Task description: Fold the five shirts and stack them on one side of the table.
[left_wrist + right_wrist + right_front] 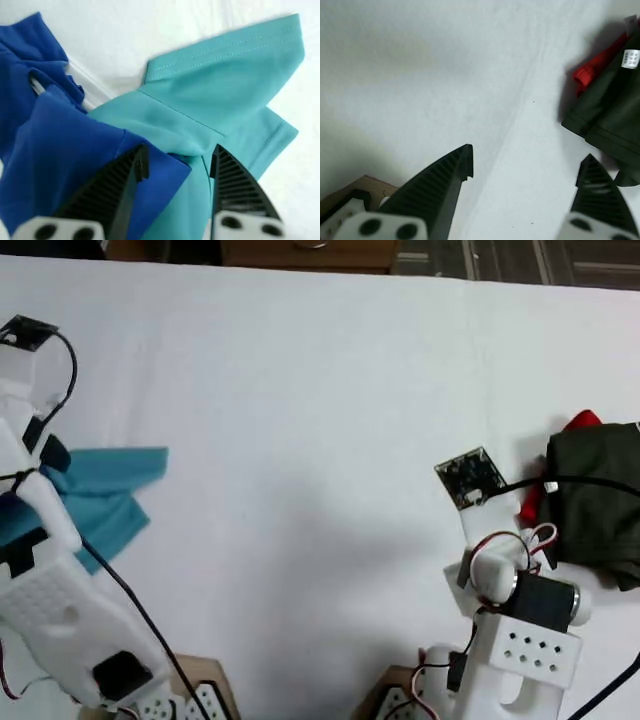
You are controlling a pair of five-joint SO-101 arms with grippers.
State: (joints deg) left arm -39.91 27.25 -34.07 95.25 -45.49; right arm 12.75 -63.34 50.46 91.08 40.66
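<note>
A table covered with a white cloth takes nearly all of the high view. At 9 o'clock on it lies a teal short-sleeved cloth shirt, partly under the white plastic left arm, which comes in from about 8 o'clock.

In the left wrist view, the left gripper has its black ribbed jaws at a narrow gap, and cloth lies under this gap. They stand open over the teal shirt just below its sleeve. A corner of a deep blue cloth shirt also lies loose between them. The blue shirt lies crumpled beside the teal shirt, touching it and partly over it. The teal sleeve spreads out away from the jaws, with its stitched hem showing.

At 3 o'clock, at the table's edge, a dark green folded cloth shirt lies on top of a red cloth shirt. The red one shows only at the far corner and at the near side of the green one.

The white right arm stands at about 5 o'clock, just beside this pile. The right gripper has its jaws wide apart over bare white cloth, with nothing between them. In the right wrist view, the dark green shirt is near one jaw but apart from it.
</note>
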